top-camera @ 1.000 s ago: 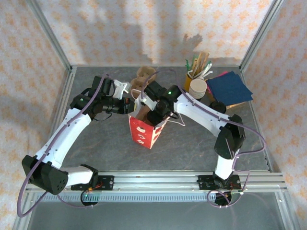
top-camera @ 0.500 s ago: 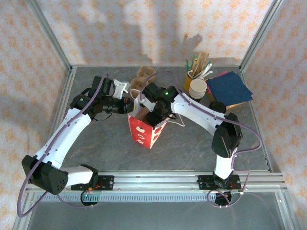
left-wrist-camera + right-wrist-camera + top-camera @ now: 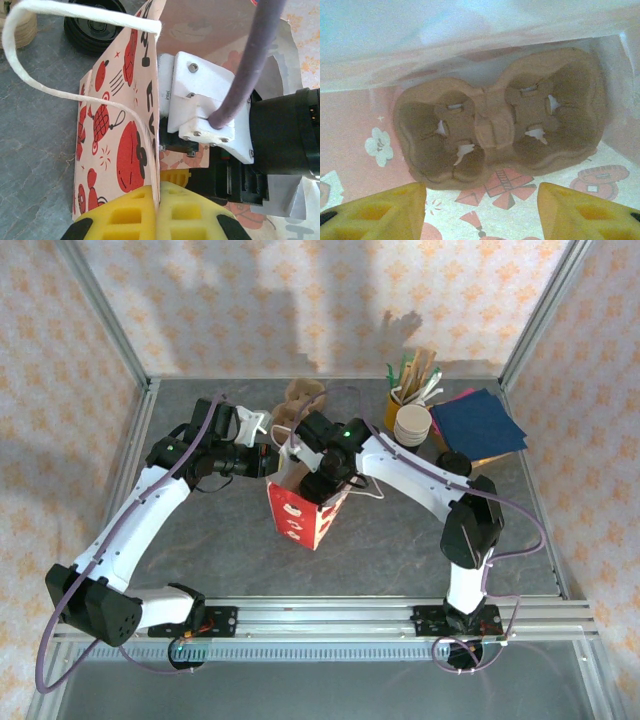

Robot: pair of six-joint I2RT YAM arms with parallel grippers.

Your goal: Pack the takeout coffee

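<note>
Grey stone-look surface (image 3: 400,545) is boxed in by orange floral walls (image 3: 300,300). Mid-surface a red paper bag (image 3: 300,522) is stood upright, mouth up. Its rim is pinched by the left hand (image 3: 270,462), with the yellow fingers (image 3: 125,215) clamped tight on the printed wall. The right hand (image 3: 312,485) is held inside the bag mouth. In its wrist view the jaws are spread wide and nothing is gripped between them. A brown pulp cup carrier (image 3: 495,125) is seen lying flat on the bag's floor, beyond the fingertips and apart from them. Behind the bag, near the far edge, a second carrier (image 3: 303,393) is placed. Far right are grouped a stack of white cups (image 3: 412,425), a yellow pot of stirrers (image 3: 400,395) and blue napkins (image 3: 478,423). A black round item (image 3: 455,462) is set just beside the cup stack. Whether it is the coffee cup or loose lids cannot be told.
</note>
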